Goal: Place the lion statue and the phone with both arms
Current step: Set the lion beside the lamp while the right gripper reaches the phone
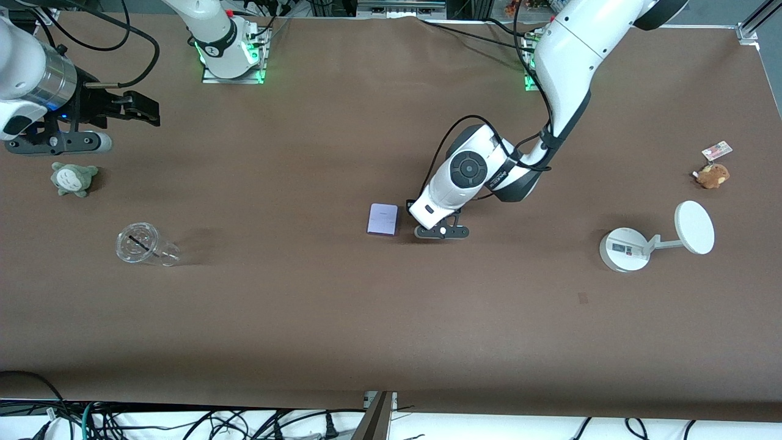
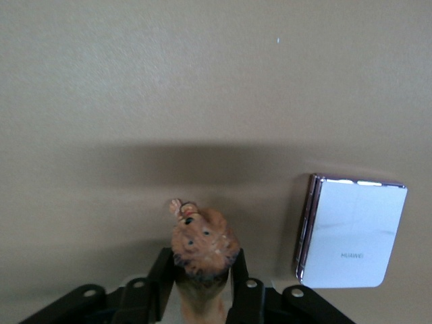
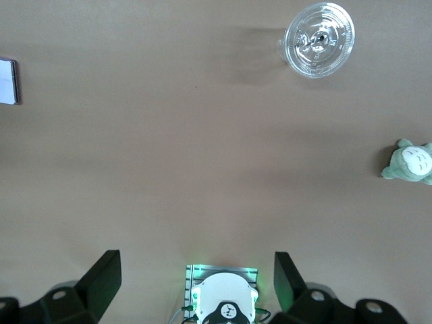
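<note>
I saw a wide table (image 1: 342,318) covered edge to edge in a plain brown sheet, lit evenly from above with soft shadows. Along the edge nearest the front camera the covering ended and a pale floor (image 1: 183,428) showed, strewn with tangled black cables (image 1: 269,425). A metal post (image 1: 376,418) stood at the middle of that edge. Along the base-side edge, green lights (image 1: 259,64) glowed on the mounting plates, and an aluminium frame rail (image 1: 754,21) sat at the corner toward the left arm's end.
</note>
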`<action>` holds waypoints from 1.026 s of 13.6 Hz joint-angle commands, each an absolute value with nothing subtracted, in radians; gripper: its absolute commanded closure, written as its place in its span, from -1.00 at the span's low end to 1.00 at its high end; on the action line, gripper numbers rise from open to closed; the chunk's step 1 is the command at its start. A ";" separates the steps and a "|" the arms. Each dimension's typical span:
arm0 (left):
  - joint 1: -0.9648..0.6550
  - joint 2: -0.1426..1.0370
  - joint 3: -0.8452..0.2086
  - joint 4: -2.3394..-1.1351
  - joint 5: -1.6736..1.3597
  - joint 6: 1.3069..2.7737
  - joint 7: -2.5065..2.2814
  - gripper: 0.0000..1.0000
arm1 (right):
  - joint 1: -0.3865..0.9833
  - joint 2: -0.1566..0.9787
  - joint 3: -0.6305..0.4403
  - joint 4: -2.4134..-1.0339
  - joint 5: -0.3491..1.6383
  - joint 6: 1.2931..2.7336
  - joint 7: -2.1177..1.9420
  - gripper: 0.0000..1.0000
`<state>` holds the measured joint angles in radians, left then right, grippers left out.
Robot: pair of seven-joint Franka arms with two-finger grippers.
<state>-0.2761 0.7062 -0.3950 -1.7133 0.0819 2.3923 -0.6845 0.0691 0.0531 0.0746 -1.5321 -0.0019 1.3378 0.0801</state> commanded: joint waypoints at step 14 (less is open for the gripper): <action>0.219 0.508 -0.365 -1.750 0.133 2.024 -0.011 0.89 | 0.264 0.123 0.087 -1.532 0.055 1.463 0.337 -0.99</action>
<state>0.2102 0.4949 -0.3502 -1.7008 0.1227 1.9574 -0.0632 0.2099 0.0967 0.0903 -1.5326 0.0496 1.4305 0.2509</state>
